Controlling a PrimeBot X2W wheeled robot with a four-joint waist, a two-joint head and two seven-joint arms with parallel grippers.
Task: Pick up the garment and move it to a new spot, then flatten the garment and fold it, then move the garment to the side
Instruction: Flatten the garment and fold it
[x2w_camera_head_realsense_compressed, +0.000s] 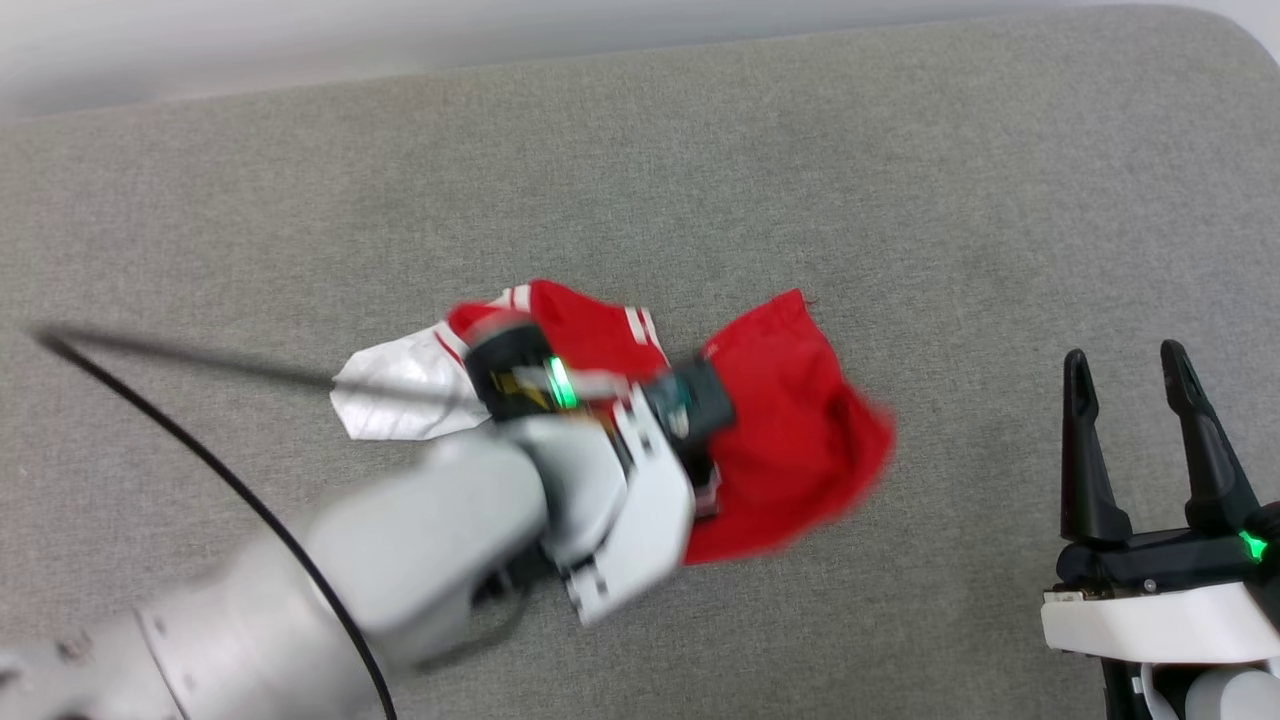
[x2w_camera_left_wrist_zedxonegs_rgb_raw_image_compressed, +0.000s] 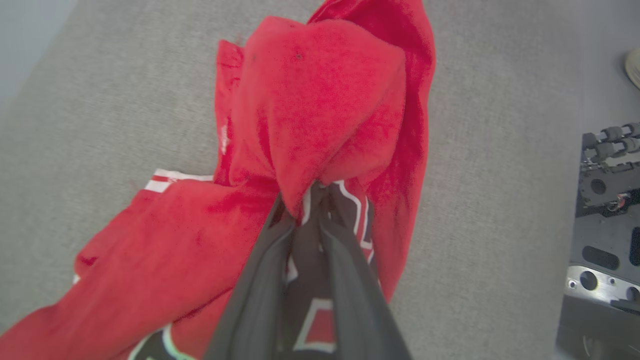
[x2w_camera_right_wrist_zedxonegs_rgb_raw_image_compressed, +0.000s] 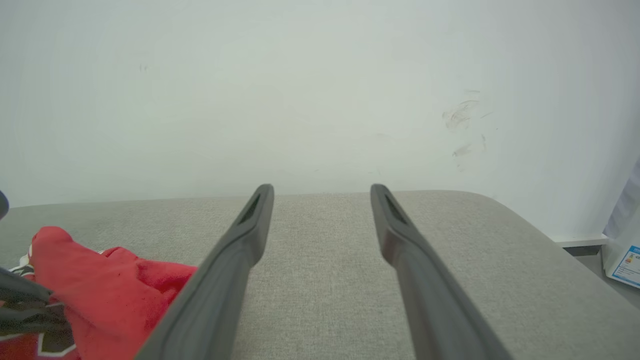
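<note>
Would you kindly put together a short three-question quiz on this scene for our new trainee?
1. True or false: the left end effector is shut on the shirt.
2. Pick one: the right end effector is A) open and holding nothing, B) shut on a collar, C) pressing the shirt flat.
3. Fill in: in the head view, the sleeve lying left of the left forearm is mostly ____ in colour.

Key: 1 true; 2 A; 3 white.
</note>
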